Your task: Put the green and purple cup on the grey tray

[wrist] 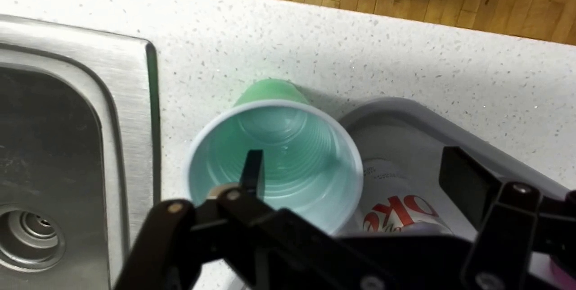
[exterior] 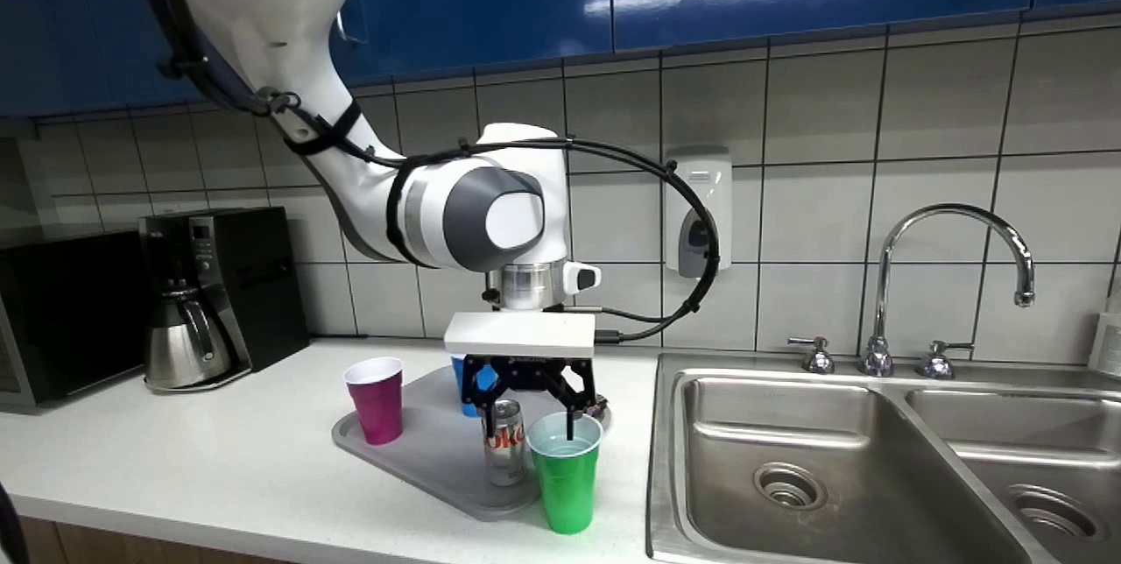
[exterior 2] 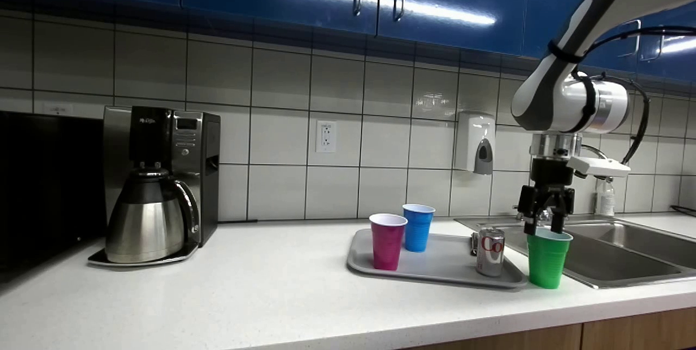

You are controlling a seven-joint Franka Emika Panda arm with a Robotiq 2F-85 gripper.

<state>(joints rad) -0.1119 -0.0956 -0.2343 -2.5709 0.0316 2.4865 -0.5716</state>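
Note:
A green cup (exterior: pixel 567 494) stands upright on the counter between the tray's corner and the sink, in both exterior views (exterior 2: pixel 548 260) and the wrist view (wrist: pixel 271 91). Its mouth faces up, its inside pale. A purple cup (exterior: pixel 377 411) stands upright on the left end of the grey tray (exterior: pixel 420 446), also in an exterior view (exterior 2: pixel 387 244). My gripper (exterior: pixel 530 436) is open above the green cup and can. In the wrist view (wrist: pixel 354 164), one finger overlaps the cup's mouth; the other is over the tray side. Nothing is held.
A silver soda can (exterior 2: pixel 490 255) stands on the tray close beside the green cup. A blue cup (exterior 2: pixel 417 230) and a small dark item (exterior: pixel 600 409) are also on the tray. The sink (exterior: pixel 788 424) lies right of the cup. A coffee maker (exterior 2: pixel 163 187) stands left.

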